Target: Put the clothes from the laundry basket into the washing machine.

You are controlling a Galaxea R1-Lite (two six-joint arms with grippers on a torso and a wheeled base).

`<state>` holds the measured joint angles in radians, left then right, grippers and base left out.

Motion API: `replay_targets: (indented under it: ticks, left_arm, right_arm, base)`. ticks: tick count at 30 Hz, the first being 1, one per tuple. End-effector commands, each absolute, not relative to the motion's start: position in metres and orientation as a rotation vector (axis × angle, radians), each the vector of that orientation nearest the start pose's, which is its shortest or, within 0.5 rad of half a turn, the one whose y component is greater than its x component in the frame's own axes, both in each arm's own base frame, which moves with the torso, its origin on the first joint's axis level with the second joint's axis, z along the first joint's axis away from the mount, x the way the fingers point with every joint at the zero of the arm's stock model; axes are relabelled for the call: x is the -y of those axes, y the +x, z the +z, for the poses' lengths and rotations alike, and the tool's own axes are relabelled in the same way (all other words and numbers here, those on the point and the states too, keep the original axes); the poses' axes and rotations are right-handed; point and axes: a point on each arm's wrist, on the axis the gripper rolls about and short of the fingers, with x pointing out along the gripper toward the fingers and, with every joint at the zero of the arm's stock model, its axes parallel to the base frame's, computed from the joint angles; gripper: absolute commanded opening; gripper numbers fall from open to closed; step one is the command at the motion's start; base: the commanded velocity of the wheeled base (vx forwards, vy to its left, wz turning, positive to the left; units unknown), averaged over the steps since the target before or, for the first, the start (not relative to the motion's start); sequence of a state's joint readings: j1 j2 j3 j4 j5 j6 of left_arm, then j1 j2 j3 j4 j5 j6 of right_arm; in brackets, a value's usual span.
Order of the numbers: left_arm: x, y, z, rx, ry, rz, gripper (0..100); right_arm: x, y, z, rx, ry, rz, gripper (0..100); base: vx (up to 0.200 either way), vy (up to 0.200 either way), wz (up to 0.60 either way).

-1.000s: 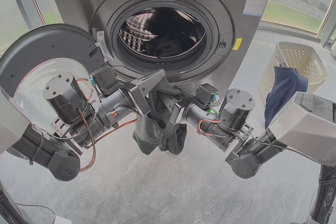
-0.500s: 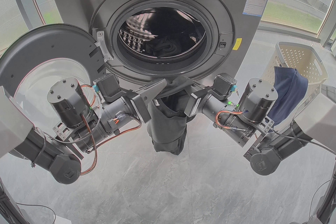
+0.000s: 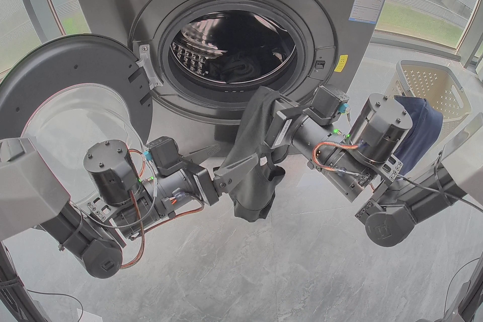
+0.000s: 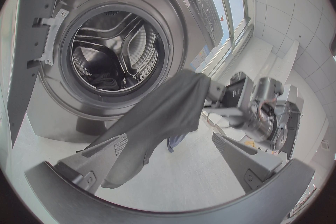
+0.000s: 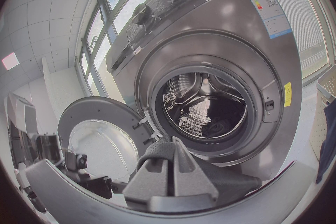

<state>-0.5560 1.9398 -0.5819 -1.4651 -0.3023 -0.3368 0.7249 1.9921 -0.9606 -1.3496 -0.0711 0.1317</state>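
A dark grey garment (image 3: 255,142) hangs from my right gripper (image 3: 270,109), which is shut on its upper edge just below the lower right rim of the washing machine's open drum (image 3: 234,49). In the right wrist view the closed fingers (image 5: 164,168) pinch the grey cloth (image 5: 224,179). My left gripper (image 3: 226,164) is open, lower and to the left, with the cloth (image 4: 164,109) brushing one finger (image 4: 105,151). Dark clothes (image 3: 236,69) lie inside the drum. The laundry basket (image 3: 432,81) stands at the right with a navy garment (image 3: 417,124) draped over its rim.
The washer's round door (image 3: 70,81) is swung open to the left, close to my left arm. Grey tiled floor (image 3: 251,262) lies below both arms. Windows stand behind the machine.
My left gripper has let go of the garment and dropped down and back. The right gripper has risen toward the drum opening, carrying the garment alone.
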Motion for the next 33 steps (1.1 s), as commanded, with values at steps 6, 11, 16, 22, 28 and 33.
replay_targets:
  ticks: [6,11,16,22,28,33]
  left_arm:
    - [0.174,0.262,0.092,-0.134,-0.267,-0.864,100]
    - [0.177,0.260,0.085,-0.153,-0.237,-0.879,100]
    - [0.188,0.262,0.070,-0.195,-0.228,-0.889,100]
    - [0.203,0.279,0.059,-0.183,-0.238,-0.894,100]
    - [0.215,0.297,0.050,-0.161,-0.245,-0.881,100]
    - [0.224,0.315,0.040,-0.127,-0.253,-0.840,100]
  right_arm:
    - [-0.262,0.285,0.219,0.289,0.280,0.661,0]
    - [-0.265,0.288,0.226,0.302,0.291,0.663,0]
    - [-0.268,0.290,0.231,0.321,0.303,0.665,0]
    - [-0.270,0.290,0.238,0.344,0.316,0.671,0]
    - [-0.275,0.284,0.244,0.353,0.354,0.683,0]
    - [-0.280,0.281,0.247,0.353,0.384,0.697,0]
  base:
    - [0.000,0.000,0.00]
    - [0.000,0.000,0.00]
    - [0.000,0.000,0.00]
    - [0.000,0.000,0.00]
    - [0.000,0.000,0.00]
    - [0.000,0.000,0.00]
